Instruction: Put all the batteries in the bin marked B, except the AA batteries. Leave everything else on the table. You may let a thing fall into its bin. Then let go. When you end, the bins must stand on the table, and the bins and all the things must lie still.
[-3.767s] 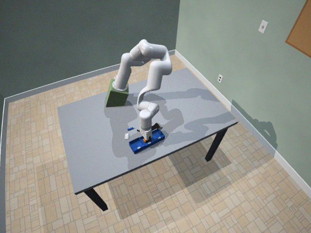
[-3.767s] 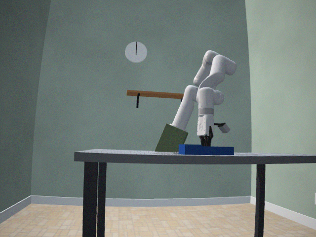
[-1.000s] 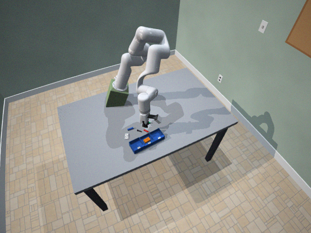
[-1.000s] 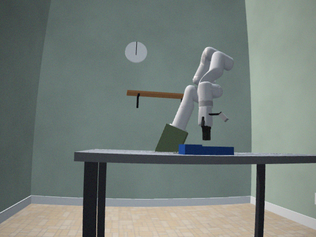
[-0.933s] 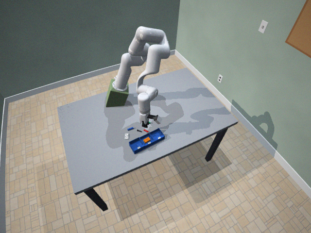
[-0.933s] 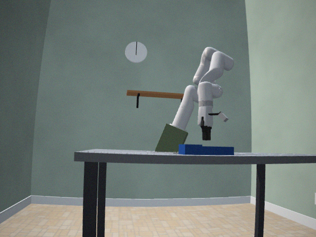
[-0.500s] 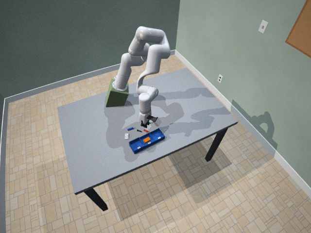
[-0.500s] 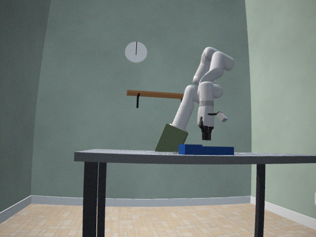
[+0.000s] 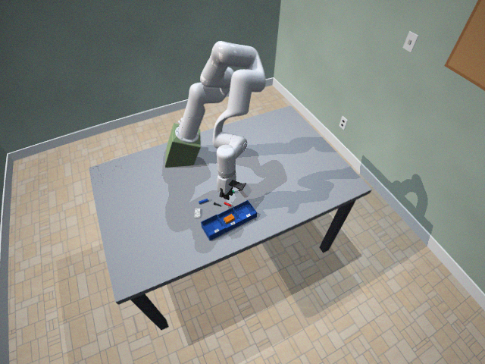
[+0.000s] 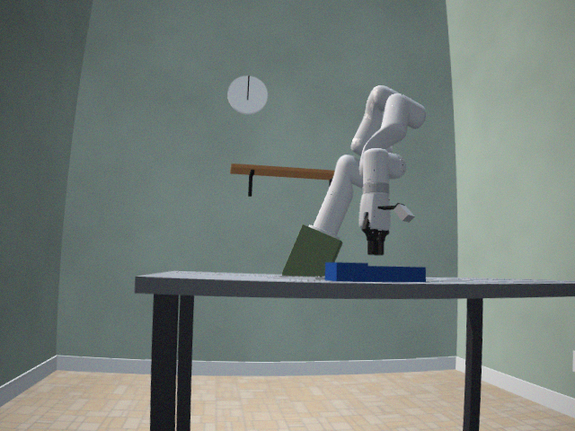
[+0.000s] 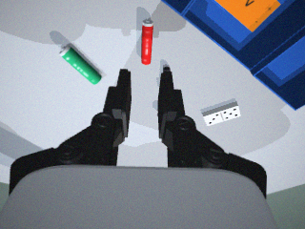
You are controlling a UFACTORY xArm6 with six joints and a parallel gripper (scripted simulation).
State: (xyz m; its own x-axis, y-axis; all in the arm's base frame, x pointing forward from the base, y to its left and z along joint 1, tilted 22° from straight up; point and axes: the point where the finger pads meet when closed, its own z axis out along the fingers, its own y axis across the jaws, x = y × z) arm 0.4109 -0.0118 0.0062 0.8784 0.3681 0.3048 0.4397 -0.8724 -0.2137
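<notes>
The gripper [image 11: 144, 76] hangs above the grey table [image 9: 129, 219] with its 2 black fingers set to a narrow gap and only bare table top showing between them, so it grips nothing. In the wrist view a red cylindrical battery [image 11: 147, 43] lies just beyond the fingertips, roughly in line with the gap, its metal cap pointing away from the gripper. A green cylindrical battery [image 11: 80, 65] lies further to the left, turned at a slant, apart from the red one. To the right of the fingers a white domino [image 11: 221, 114] with black pips lies flat on the table, near the blue bin tray [image 11: 295, 91]. An orange 9V battery [image 11: 248, 11] lies inside one compartment of that tray; its bin letter cannot be read.

From the top view the gripper [image 9: 226, 192] points down near the far side of the blue bin tray [image 9: 207, 230], with a blue battery [image 9: 203, 201], a small dark battery [image 9: 216, 203] and the red battery [image 9: 227, 204] in a loose row on the table beside the tray. The arm rises from a green pedestal [image 9: 176, 156] at the table's far edge
</notes>
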